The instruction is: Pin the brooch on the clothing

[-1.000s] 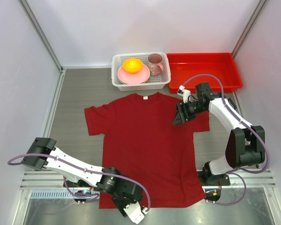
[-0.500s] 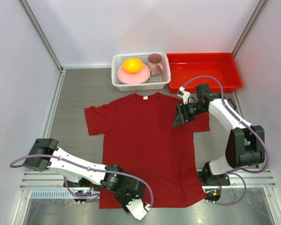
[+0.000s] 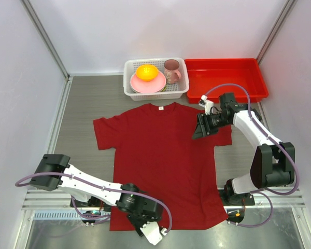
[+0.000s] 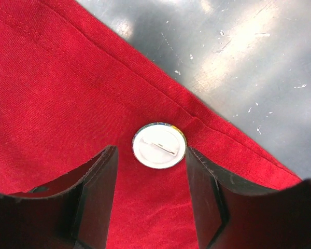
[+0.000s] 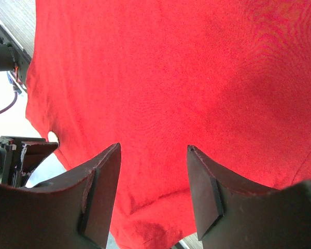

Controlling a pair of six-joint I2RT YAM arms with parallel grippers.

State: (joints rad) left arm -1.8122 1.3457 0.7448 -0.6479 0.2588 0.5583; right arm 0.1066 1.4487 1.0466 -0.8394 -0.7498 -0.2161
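We see the T-shirt (image 3: 160,155) spread flat on the grey desk (image 3: 83,104), neck towards the far side and hem at the near edge. In the left wrist view the brooch (image 4: 159,146) lies on the red cloth just inside the stitched hem, its pale back with a thin pin bar facing up. The left gripper (image 4: 150,154) hangs over it with its fingers (image 4: 96,197) spread, one on each side of the disc and a narrow gap of cloth between the left finger and the disc, the right fingertip at the disc's edge, so nothing is held. From the top view this gripper (image 3: 154,233) sits at the shirt's bottom hem, and we cannot make out the brooch beneath it.

The right gripper (image 3: 199,129) is over the shirt by the sleeve on the right arm's side. Its own camera shows its fingers (image 5: 101,192) spread apart above plain red fabric, gripping nothing.

Beyond the collar stands a white basket (image 3: 128,83) holding an orange bowl (image 3: 146,72), a pink plate (image 3: 156,83) and a pink mug (image 3: 171,70). A red tray (image 3: 225,78) sits just beside it.
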